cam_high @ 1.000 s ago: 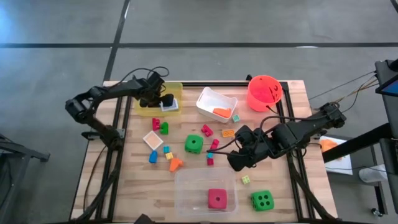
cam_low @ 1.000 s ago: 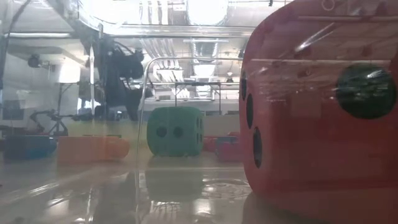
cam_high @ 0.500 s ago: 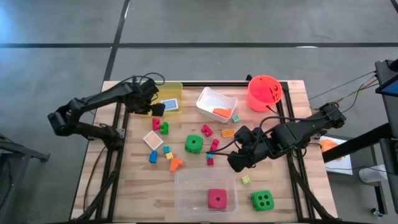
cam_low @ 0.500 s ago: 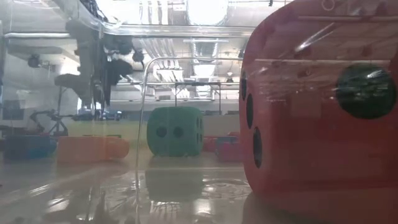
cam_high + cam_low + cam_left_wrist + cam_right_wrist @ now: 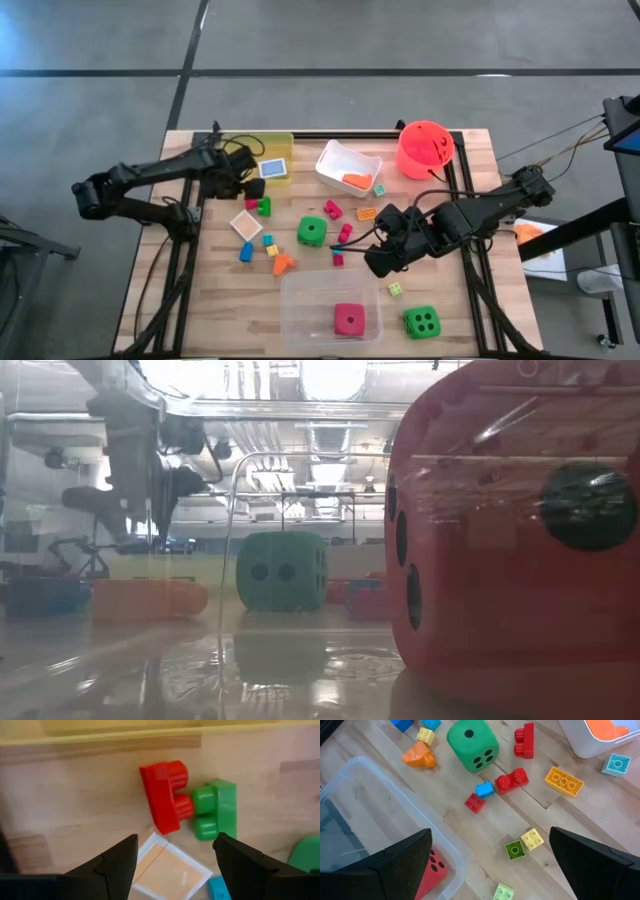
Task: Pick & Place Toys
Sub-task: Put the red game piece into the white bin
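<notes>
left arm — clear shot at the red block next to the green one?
Probably yes. The left tool is open just above the red block, nothing between them. The green block touches its studs, so it may get nudged.

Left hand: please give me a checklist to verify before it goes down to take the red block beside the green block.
1. Left hand open and empty: ok, fingers spread, nothing between them.
2. Red block in front of the hand: ok, seen between the fingers in the left wrist view.
3. Red block free from neighbours: not ok, the green block touches its studs.
4. Beige tile clear of the fingers: cannot tell, it lies just beside the red block.
5. Yellow tub out of the way: ok, its wall is apart from the blocks.
6. Right hand away: ok, it is over the table's other side.
</notes>
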`<state>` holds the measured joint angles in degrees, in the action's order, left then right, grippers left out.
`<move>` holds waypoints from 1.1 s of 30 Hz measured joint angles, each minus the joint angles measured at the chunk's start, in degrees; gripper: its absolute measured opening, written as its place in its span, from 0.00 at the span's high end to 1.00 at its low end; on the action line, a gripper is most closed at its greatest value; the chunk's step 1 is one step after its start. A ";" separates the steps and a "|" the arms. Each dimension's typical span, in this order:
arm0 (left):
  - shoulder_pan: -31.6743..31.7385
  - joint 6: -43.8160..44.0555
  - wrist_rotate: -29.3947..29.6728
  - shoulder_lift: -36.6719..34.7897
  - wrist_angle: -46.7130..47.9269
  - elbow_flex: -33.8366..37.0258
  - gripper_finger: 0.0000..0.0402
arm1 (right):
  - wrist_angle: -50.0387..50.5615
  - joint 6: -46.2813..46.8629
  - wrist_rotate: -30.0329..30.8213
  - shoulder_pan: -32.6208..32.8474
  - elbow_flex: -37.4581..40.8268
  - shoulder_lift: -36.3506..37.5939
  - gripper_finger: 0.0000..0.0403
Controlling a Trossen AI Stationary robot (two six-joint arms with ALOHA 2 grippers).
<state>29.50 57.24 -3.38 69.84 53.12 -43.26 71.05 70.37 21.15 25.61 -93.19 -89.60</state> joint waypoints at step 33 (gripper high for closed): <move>0.04 0.95 2.88 4.11 -17.24 10.84 0.61 | -0.29 -0.28 -0.15 0.00 0.09 0.02 0.02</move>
<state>29.54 58.19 -0.49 73.95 35.88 -32.42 70.76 70.08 20.99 25.61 -93.10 -89.58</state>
